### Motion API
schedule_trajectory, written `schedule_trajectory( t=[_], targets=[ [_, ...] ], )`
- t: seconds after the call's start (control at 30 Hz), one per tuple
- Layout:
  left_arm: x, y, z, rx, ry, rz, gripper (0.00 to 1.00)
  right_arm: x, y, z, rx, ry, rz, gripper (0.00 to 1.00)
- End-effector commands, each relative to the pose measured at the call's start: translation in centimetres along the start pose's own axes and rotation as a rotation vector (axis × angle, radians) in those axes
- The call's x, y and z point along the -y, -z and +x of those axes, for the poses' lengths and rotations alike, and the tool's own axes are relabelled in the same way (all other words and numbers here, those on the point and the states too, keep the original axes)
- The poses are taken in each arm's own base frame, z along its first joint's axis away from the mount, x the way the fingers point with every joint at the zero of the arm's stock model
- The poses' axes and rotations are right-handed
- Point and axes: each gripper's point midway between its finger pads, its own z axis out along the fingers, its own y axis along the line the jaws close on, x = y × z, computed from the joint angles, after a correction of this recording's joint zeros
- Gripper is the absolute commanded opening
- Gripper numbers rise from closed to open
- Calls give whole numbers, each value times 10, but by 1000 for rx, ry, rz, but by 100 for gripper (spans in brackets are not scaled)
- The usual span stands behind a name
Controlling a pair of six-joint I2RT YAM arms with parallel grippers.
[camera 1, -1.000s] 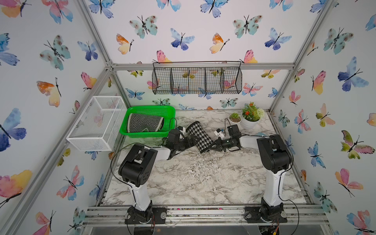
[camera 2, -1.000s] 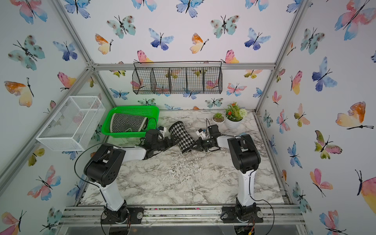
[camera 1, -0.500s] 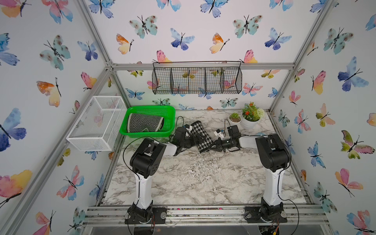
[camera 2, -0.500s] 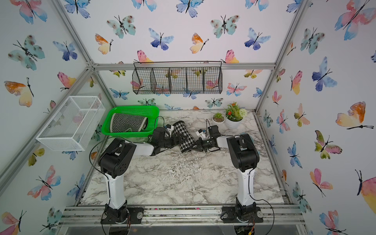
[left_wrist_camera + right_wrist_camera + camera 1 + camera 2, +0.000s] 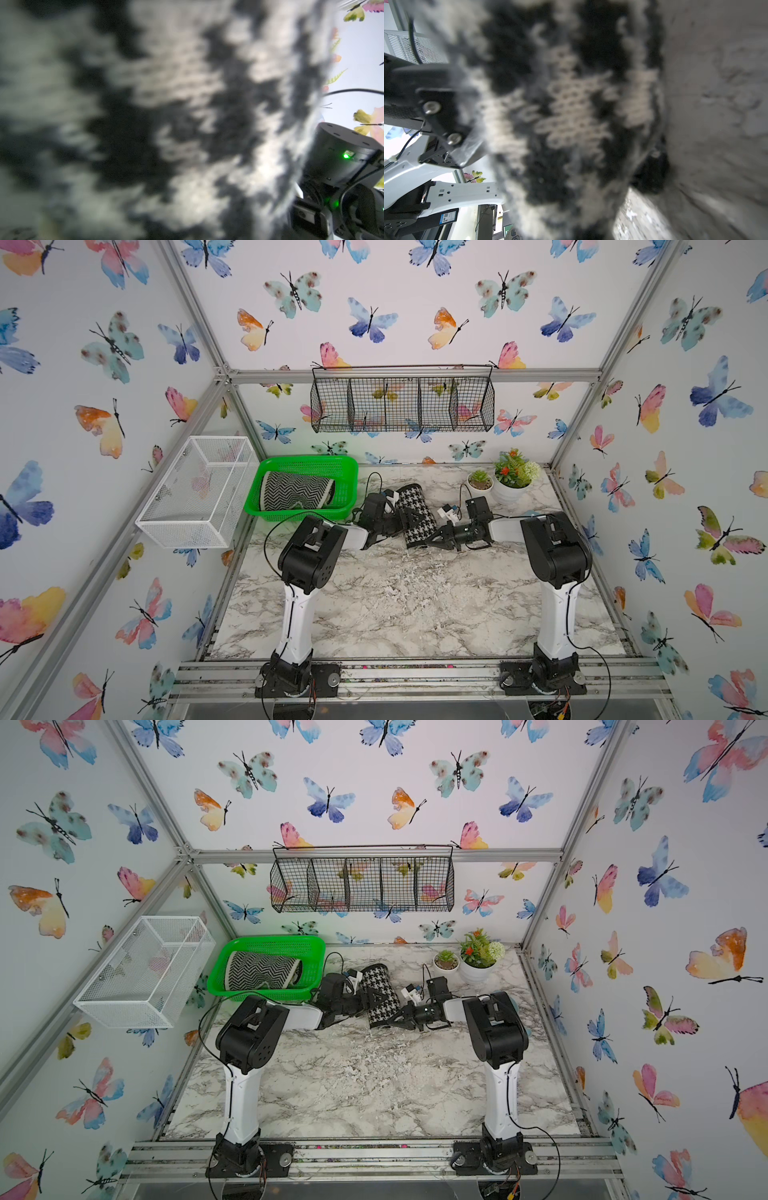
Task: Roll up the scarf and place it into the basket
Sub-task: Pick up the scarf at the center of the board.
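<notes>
The rolled houndstooth scarf (image 5: 417,504) lies on the marble worktop (image 5: 415,605), just beside the green basket (image 5: 307,461) and outside it. The left pincer (image 5: 406,519) reaches over the roll's middle; I cannot tell whether it grips. The right pincer (image 5: 424,538), jaws together, touches the roll's near end. A zigzag roll (image 5: 297,491) lies in the basket.

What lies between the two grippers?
A rolled black-and-white scarf, flanked by the left gripper and right gripper; both top views show it.
</notes>
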Motion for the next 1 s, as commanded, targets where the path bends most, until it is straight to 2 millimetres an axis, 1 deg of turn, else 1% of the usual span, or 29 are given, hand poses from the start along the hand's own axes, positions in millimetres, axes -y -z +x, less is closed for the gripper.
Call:
schedule_trajectory(
  t=[0.0,0.03,0.07,0.17,0.2,0.23,0.3,0.4,0.43,0.47,0.53,0.63,0.7,0.8,0.83,0.9,0.97],
  targets=[
    [11,-8,4,-35,-15,44,25,19,-4,10,-31,-54,34,10],
    [16,-7,3,-34,-24,52,7,17,-4,9,-28,-43,38,12],
    [20,-5,0,-28,-33,57,0,16,-3,9,-25,-34,39,16],
    [27,3,-11,-23,-70,33,0,7,2,2,-11,11,58,29],
    [28,9,-18,-10,-78,13,0,2,5,0,-7,30,64,41],
    [29,16,-25,6,-85,-5,0,-3,7,-2,-1,50,70,97],
    [32,36,-40,50,-85,-28,0,-13,15,-6,20,92,102,98],
    [33,79,-70,146,-72,-52,0,-27,31,-10,74,157,166,98],
    [31,95,-82,184,-68,-61,0,-32,37,-11,94,183,195,98],
    [29,108,-89,209,-64,-69,0,-38,42,-12,111,207,214,98],
    [24,140,-107,272,-53,-77,0,-45,54,-11,144,247,263,98],
    [14,183,-132,364,-45,-97,0,-49,65,-7,173,279,319,98],
    [5,204,-149,404,-26,-92,0,-48,68,-3,174,286,332,98],
    [-9,229,-171,477,21,-79,0,-46,69,3,170,286,336,98],
    [-13,233,-177,494,34,-85,0,-45,69,5,168,286,340,98],
    [-25,235,-188,515,70,-99,0,-43,70,6,168,285,350,98],
    [-37,231,-197,525,103,-104,0,-42,70,7,167,281,352,98]
  ],
)
